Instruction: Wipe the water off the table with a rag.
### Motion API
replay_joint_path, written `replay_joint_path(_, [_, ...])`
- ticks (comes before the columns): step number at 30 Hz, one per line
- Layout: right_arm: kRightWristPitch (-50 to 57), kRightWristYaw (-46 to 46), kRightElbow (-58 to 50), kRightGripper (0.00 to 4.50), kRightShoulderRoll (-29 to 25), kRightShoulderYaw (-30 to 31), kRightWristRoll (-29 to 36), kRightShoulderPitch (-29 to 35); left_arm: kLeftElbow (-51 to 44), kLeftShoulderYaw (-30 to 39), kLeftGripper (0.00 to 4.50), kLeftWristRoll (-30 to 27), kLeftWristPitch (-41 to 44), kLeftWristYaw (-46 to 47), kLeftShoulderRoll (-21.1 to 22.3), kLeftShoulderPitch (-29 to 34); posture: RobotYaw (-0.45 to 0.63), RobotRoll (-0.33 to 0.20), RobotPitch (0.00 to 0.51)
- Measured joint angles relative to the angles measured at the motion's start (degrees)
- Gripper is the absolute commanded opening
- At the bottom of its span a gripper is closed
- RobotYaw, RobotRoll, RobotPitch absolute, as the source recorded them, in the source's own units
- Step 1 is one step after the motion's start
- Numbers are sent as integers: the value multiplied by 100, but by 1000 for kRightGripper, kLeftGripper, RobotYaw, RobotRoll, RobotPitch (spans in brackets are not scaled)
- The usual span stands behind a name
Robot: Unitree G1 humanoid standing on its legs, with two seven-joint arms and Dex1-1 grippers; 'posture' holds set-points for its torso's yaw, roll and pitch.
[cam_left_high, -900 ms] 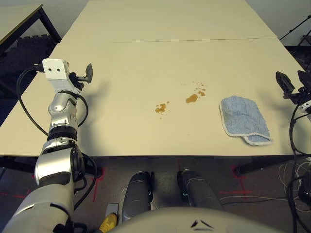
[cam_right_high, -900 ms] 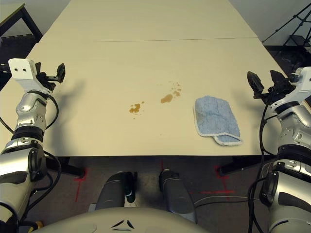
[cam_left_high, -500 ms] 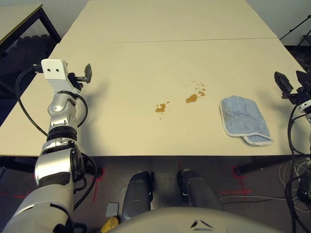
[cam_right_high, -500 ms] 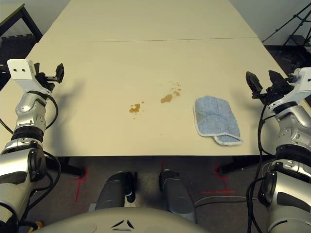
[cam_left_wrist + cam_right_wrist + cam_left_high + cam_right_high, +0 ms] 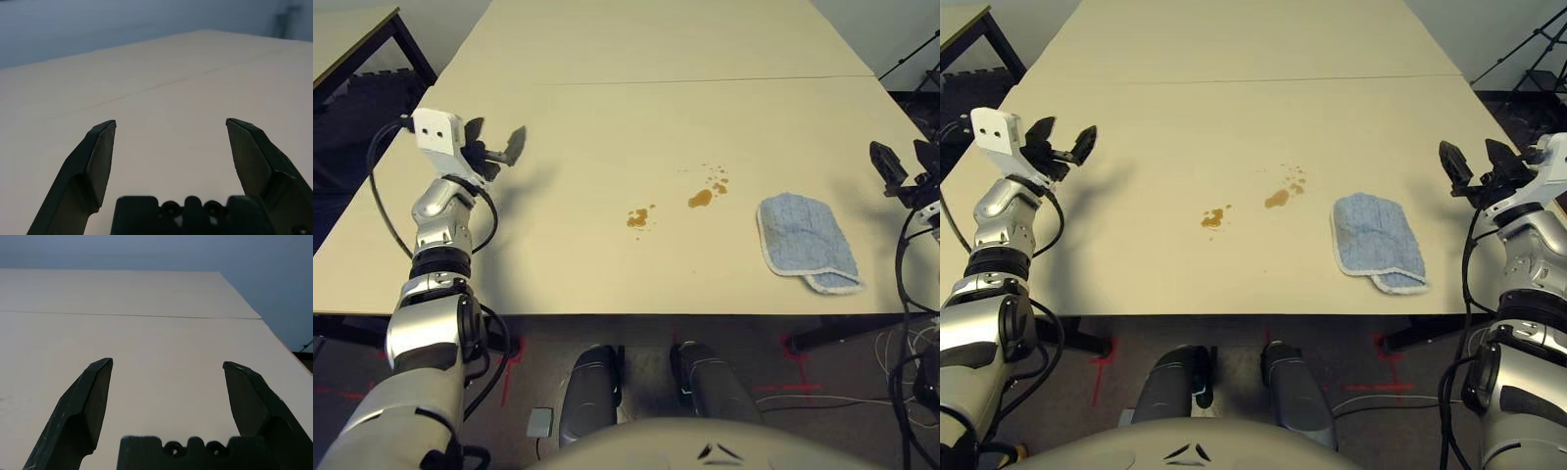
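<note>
Both grippers empty and held above the table (image 5: 607,127) at its outer sides — left gripper (image 5: 1062,145) with jaws spread wide over bare beige surface, right gripper (image 5: 1474,162) likewise spread, hovering near the right edge. Rag (image 5: 1376,242) lying flat and partly folded toward the front right, near the front edge, well apart from either gripper. Water (image 5: 1276,199) sitting as small amber blotches just left of the rag, with a second blotch (image 5: 1213,217) further left and tiny droplets (image 5: 1295,180) scattered just behind the first.

Risks from here, as a judgement: pinching only the folded flap and lifting a loose corner, so the cloth unfolds or slips out mid-wipe. Descending too steeply and jamming fingertips into the tabletop instead of gathering terry. Dragging the rag off the near edge, given how close it lies. Wiping in one short pass and missing the far blotch or the fine droplets — smearing rather than absorbing.
</note>
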Motion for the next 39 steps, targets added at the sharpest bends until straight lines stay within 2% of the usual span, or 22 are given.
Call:
replay_joint_path(4, [7, 1, 30, 4491, -27, -1, 0, 23, -827, -461, 4500, -176, 855, -1331, 265, 624, -234, 0, 139])
replay_joint_path(8, [60, 10, 30, 4491, -68, -4, 1, 23, -1198, -617, 4500, -292, 1474, -1901, 422, 782, -245, 0, 137])
replay_joint_path(11, [254, 83, 27, 4491, -225, -4, 9, 23, -1296, -772, 4500, -287, 1601, -2218, 509, 784, -256, 0, 137])
replay_joint_path(17, [1581, 548, -536, 4491, -685, 7, 306, 95, -1397, -836, 4500, -287, 1589, -2336, 416, 726, -271, 0, 136])
replay_joint_path(22, [3345, 885, -1361, 4491, -1261, 60, 567, 343, -1405, -837, 4500, -287, 1519, -2349, 349, 637, -278, 0, 136])
replay_joint_path(30, [5626, 1352, -2306, 4491, -1972, 729, 692, 679, -1640, -847, 4500, -290, 1469, -2450, 315, 673, -273, 0, 136])
replay_joint_path(34, [6280, 1717, -2679, 4491, -2040, 1187, 811, 686, -1692, -847, 4500, -292, 1469, -2450, 316, 795, -263, 0, 136])
replay_joint_path(39, [6455, 1989, -2675, 4491, -2023, 1663, 794, 677, -1850, -846, 4500, -293, 1470, -2448, 321, 858, -247, 0, 140])
